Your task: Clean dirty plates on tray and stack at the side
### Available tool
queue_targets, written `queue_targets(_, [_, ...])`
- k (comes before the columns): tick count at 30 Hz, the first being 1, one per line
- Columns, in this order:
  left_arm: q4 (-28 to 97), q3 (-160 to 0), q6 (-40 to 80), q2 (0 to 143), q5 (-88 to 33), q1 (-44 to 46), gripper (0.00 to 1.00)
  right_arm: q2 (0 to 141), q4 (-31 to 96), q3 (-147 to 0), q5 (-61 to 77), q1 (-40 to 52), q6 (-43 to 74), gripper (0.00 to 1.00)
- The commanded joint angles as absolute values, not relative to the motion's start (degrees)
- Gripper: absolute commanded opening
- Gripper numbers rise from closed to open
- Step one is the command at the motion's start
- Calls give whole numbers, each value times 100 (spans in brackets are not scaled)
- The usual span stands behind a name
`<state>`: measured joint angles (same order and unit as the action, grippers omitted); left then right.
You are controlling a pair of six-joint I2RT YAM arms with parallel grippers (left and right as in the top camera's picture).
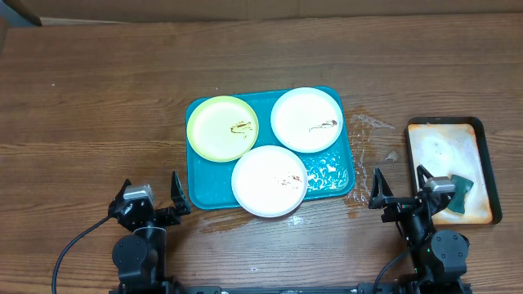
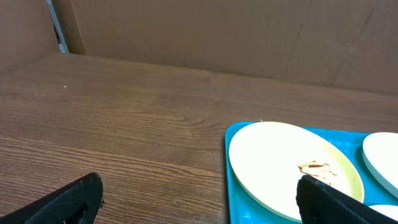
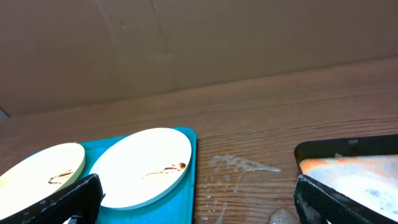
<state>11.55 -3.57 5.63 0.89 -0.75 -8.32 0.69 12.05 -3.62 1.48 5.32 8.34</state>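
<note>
Three plates lie flat on the teal tray (image 1: 193, 175) at the middle of the wooden worktop (image 1: 98, 98). The pale yellow-green plate (image 1: 222, 128) sits at the tray's far left and a white plate (image 1: 306, 119) at its far right. A second white plate (image 1: 270, 180) lies at the near side, its rim reaching over the tray's near lip. We see a small brown smear on each. The bare near-right corner of the tray looks wet, and a puddle (image 1: 369, 124) spreads on the worktop just right of it. Further right, a smaller dark-rimmed tray (image 1: 484, 143) holds whitish-orange foam and a dark green sponge (image 1: 462, 192). The left tool (image 1: 151, 192) sits near the tray's near-left corner, fingers spread wide, gripping nothing. The right tool (image 1: 400, 189) sits between the two trays at the near side, equally wide open and empty.
</note>
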Motion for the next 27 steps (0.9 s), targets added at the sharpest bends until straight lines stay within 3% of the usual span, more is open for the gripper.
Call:
queue_targets(1, [1160, -338, 491, 25, -1, -834, 100, 23, 1179, -349, 113, 513, 860, 100])
queue_targets(12, [1160, -338, 491, 25, -3, -834, 100, 23, 1153, -349, 78, 513, 871, 100])
queue_targets(17, [1160, -338, 491, 25, -3, -834, 100, 27, 1236, -515, 183, 513, 1603, 100])
queue_targets(27, [1160, -338, 491, 25, -3, -834, 100, 1238, 2596, -2467, 222, 513, 1461, 100])
